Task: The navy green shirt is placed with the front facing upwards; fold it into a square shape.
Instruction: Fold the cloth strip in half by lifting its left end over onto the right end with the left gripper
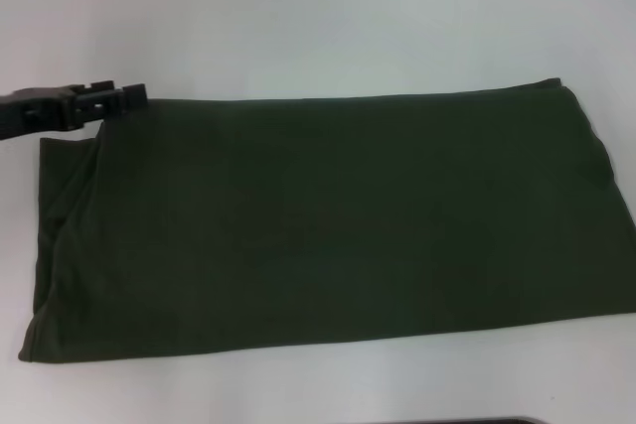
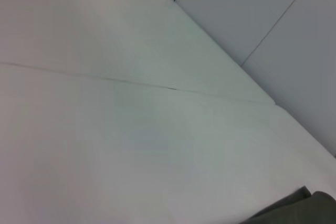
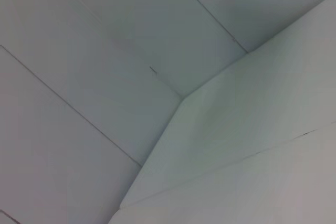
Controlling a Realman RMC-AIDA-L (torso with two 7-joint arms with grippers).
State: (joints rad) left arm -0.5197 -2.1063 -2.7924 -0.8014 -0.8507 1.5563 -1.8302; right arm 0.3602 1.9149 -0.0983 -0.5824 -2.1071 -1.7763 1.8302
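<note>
The navy green shirt (image 1: 318, 220) lies on the white table as a long folded band, plain green side up, spanning almost the full width of the head view. No lettering or collar shows. My left gripper (image 1: 134, 94) reaches in from the left edge and sits at the shirt's far left corner, its black fingers at the cloth's edge. A small corner of the shirt (image 2: 296, 211) appears in the left wrist view. My right gripper is out of view; its wrist view holds only white table and wall panels.
The white table (image 1: 298, 17) extends beyond the shirt on the far side and along the near edge. A corner of the table (image 3: 184, 98) and grey wall panels show in the right wrist view.
</note>
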